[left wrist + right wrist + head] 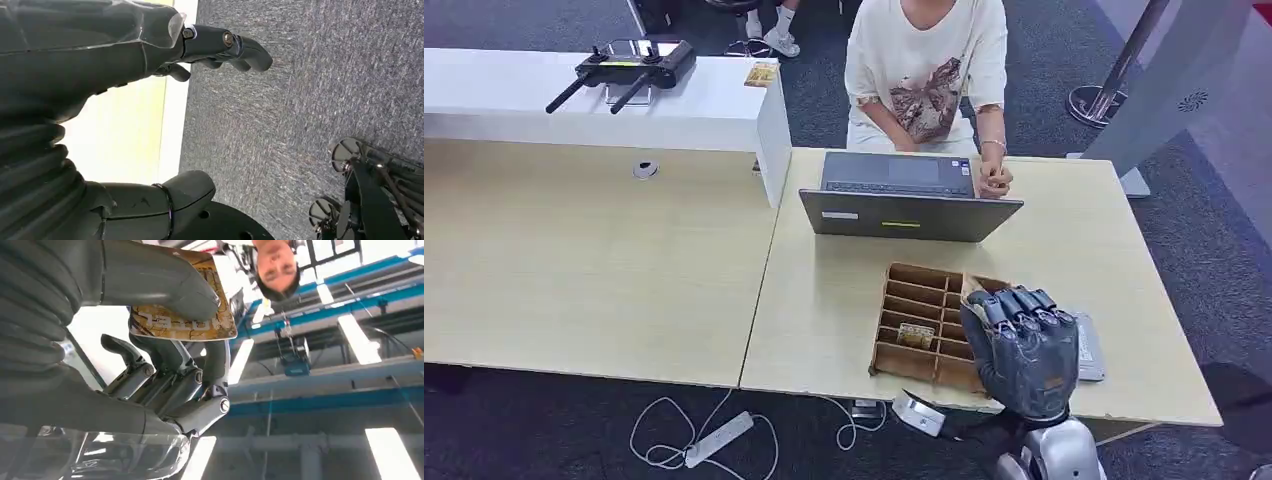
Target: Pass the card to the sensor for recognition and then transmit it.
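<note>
Right hand (1022, 350): pinches card (185, 322), raised above box (924, 325). Step: carry to sensor (1089, 345), judged next. Left hand (100, 65): hanging, empty, fingers apart.

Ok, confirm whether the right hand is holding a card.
Yes, the right hand pinches a gold patterned card under its thumb.

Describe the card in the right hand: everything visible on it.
The card is thin, flat and stiff-looking, with rounded corners. Its face is gold-brown with a cracked dark pattern and pale lettering, shown upside down in the right wrist view. The right hand pinches it: the thick grey thumb presses on its face and dark fingers back it from behind. One end sticks out free beyond the thumb.
</note>
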